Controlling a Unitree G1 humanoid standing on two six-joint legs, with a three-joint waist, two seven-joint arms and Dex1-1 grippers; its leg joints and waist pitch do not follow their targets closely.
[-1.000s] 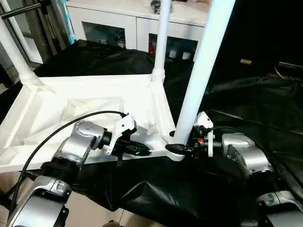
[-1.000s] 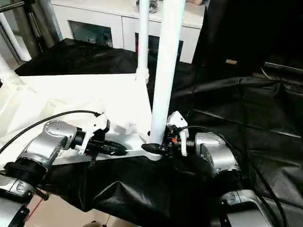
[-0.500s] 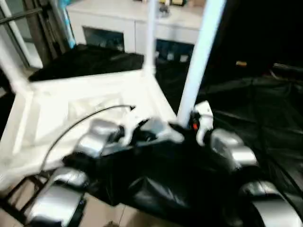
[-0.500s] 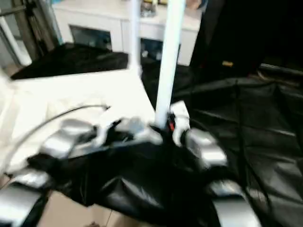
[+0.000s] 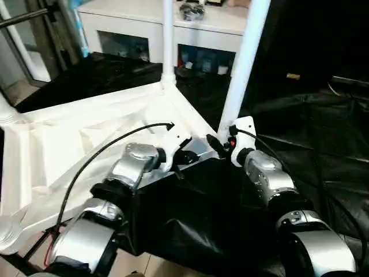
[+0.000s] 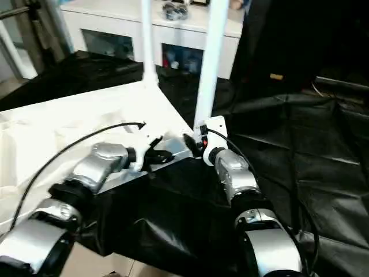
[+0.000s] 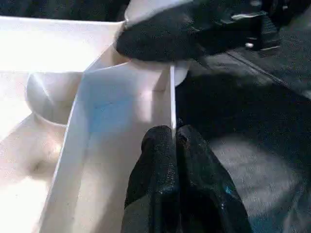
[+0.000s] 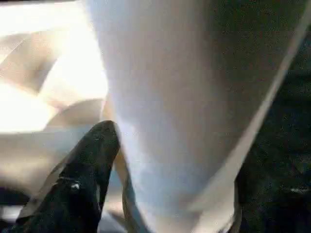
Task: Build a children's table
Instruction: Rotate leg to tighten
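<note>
The left gripper (image 7: 175,141) pinches the tabletop's (image 5: 63,144) rim at centre frame, seemingly steadying it. The right gripper (image 5: 214,144), fingers apart, straddles the nearest of 3 upright legs (image 5: 242,63), perhaps seating it.

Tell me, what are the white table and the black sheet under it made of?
Table: looks like smooth white plastic; its underside has thin moulded ribs and walls with a soft shine. The legs look like the same plastic, as round tubes. Black sheet: probably thin plastic film or coated cloth; it wrinkles, folds and glints.
</note>
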